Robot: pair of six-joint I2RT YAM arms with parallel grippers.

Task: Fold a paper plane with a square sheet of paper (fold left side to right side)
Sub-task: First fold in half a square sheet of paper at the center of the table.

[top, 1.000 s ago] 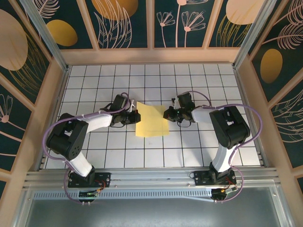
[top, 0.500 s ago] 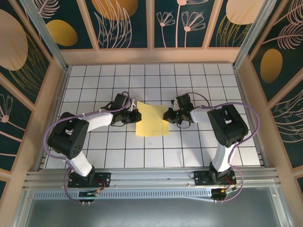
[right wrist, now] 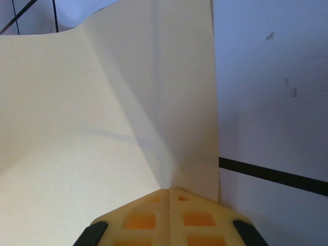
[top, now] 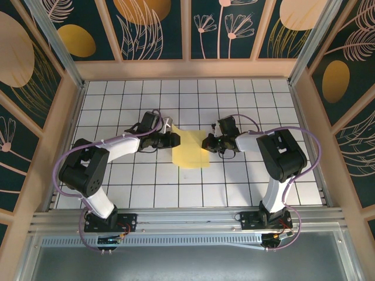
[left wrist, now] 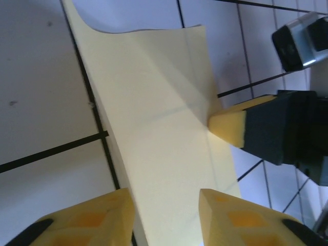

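Square sheet of paper, pale yellow, sits between the two grippers near mid-worktop. Left gripper is at its left side, jaws apart; in the left wrist view the paper runs up through the gap between the yellow fingertips. Right gripper is closed, tips pressed together on the sheet's right edge. The sheet's left part is raised and curling, the right part is flat on the tiles, and faint creases show. Worktop is white square tiles with dark grid lines. A wooden frame borders it. Walls are dark teal panels with orange shapes and leaf outlines. A metal rail runs along the near edge.
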